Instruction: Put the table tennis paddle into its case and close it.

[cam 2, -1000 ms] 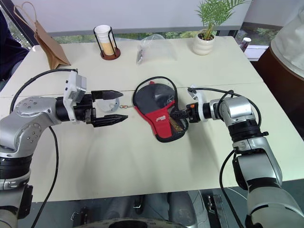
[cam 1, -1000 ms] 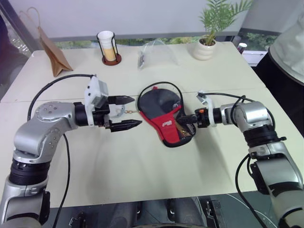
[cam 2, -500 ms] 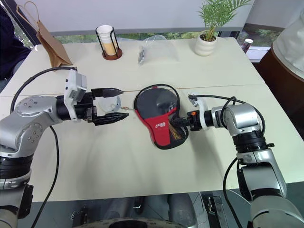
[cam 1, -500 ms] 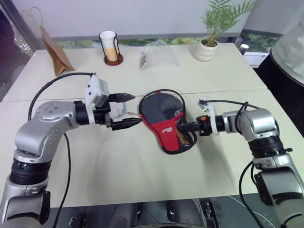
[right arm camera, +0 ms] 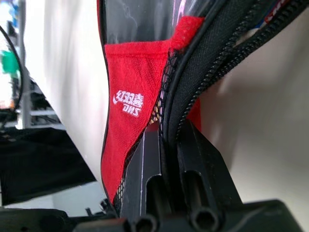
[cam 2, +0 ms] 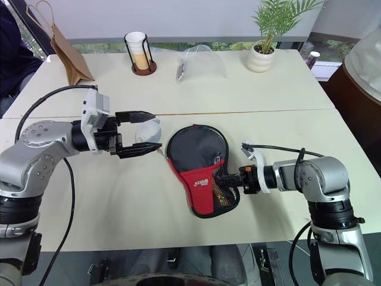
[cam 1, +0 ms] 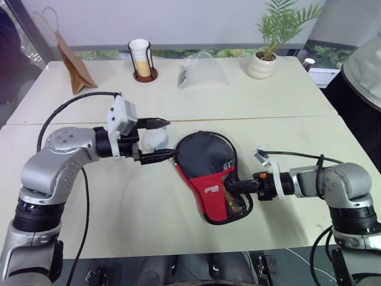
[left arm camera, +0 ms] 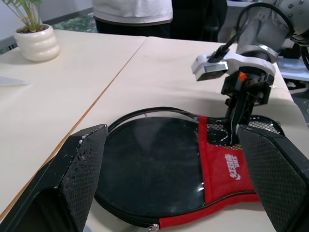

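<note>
Your right gripper (cam 2: 229,177) is pinched tight on the case (cam 2: 201,162) at its zippered edge by the mesh pocket. The case lies flat on the table (cam 2: 268,101) between your 2 grippers. Your left gripper (cam 2: 141,132) hangs with jaws spread wide just beside the case's round black end, not touching it.

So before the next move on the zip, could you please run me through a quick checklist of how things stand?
1. Right gripper shut on the case at its zippered edge: ok, the right wrist view shows the fingers pinching the edge.
2. Left gripper open, beside the case's round end, holding nothing: ok.
3. Table tennis paddle inside the case: cannot tell; something tan shows through the mesh pocket, the blade is not visible.
4. Zip fully closed: not ok, the edge gapes in the right wrist view.
5. Case lying flat on the table: ok.
6. Cup holder and potted plant away from the arms: ok.
</note>
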